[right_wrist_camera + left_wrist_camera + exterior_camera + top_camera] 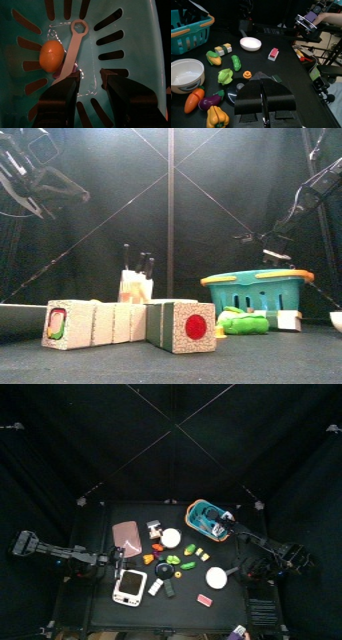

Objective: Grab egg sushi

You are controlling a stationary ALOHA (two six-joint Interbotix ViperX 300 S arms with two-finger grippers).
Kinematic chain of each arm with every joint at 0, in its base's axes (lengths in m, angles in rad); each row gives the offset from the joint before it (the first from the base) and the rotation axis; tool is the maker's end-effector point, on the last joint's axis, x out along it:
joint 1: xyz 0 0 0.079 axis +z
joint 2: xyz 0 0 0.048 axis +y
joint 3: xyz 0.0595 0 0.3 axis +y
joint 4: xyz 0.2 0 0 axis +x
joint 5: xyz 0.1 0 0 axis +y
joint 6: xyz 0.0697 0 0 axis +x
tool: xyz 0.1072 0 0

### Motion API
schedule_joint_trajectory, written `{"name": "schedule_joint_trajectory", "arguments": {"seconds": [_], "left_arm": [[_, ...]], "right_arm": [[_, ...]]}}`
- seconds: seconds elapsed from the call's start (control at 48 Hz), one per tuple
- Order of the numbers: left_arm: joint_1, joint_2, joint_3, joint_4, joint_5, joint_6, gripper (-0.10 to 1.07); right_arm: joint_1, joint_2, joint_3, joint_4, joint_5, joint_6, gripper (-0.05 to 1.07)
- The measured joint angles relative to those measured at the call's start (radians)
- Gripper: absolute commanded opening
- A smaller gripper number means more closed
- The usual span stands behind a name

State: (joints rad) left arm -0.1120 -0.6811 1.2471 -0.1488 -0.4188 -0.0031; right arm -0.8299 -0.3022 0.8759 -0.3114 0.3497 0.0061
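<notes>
The egg sushi, a small yellow and whitish block, lies on the black table between the blue basket and a round white disc. From above, the egg sushi is a yellow speck below the basket. My right gripper hangs open inside the basket, over its teal floor, near an orange egg-shaped piece and a grey wrench. My left gripper is shut and empty, high up at the table's left, well short of the sushi.
Toy vegetables lie around the left gripper: green pieces, a carrot, an eggplant and a yellow pepper. A white bowl and a red box are nearby. Speckled blocks stand at the table's front.
</notes>
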Motion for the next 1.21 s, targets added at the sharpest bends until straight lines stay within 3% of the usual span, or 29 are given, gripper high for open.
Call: {"name": "schedule_joint_trajectory", "arguments": {"seconds": [0.229,0.5,0.875,1.208], "left_arm": [[0.000,0.000,0.000,0.000,0.000,0.000,0.04],[0.000,0.002,0.000,0.000,0.000,-0.002,0.04],[-0.008,0.000,0.000,0.000,-0.002,-0.002,0.04],[-0.009,0.000,0.002,0.000,0.000,-0.003,0.04]], "right_arm": [[0.011,-0.029,0.002,0.017,0.000,0.000,0.77],[0.063,-0.199,0.003,0.135,-0.002,0.003,0.77],[0.290,-0.390,0.037,0.291,-0.002,0.005,0.77],[0.518,-0.383,0.061,0.382,-0.003,0.005,0.77]]}}
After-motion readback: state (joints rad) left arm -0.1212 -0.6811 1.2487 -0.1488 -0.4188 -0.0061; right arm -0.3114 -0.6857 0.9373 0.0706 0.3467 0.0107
